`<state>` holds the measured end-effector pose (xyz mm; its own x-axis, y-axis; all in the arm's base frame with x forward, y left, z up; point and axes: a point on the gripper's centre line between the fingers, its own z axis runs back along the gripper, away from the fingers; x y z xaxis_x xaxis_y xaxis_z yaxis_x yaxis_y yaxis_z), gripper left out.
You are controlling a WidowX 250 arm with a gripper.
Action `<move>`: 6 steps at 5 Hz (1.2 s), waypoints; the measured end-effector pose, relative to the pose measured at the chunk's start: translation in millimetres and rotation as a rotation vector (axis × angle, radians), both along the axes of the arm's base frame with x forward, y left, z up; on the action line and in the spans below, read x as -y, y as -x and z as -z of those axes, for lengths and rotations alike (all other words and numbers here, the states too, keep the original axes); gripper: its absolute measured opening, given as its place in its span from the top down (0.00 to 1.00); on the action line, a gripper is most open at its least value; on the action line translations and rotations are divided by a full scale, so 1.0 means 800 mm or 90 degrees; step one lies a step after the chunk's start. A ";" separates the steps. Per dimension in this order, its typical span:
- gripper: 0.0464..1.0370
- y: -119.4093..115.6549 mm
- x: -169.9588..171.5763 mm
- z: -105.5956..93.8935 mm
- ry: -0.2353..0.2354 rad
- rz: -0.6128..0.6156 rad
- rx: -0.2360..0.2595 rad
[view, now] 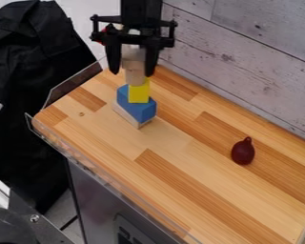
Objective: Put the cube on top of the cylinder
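Note:
The black gripper (132,72) hangs at the top, left of centre, over the far left part of the wooden counter. In line with it is a light wooden cylinder (135,75), upright, with a paler piece (133,52) at its upper end; I cannot tell that piece's shape. Directly below the cylinder in view is a yellow cube (139,92), in front of or on a blue block (137,106). A pale block (127,115) lies under the blue one. The cylinder rests on the yellow cube.
A dark red, pear-shaped object (243,152) lies on the right part of the wooden counter (174,157). A clear raised edging (110,177) runs along the counter's near left side. Grey wood-plank wall (244,62) borders the far side, and black cloth (34,86) hangs at the left.

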<state>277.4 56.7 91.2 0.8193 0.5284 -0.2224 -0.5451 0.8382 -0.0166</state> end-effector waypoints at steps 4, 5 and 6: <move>0.04 -0.004 0.012 -0.042 -0.025 0.037 0.040; 0.04 -0.005 0.055 -0.050 -0.059 0.145 0.019; 0.04 -0.011 0.107 -0.046 -0.061 0.249 0.051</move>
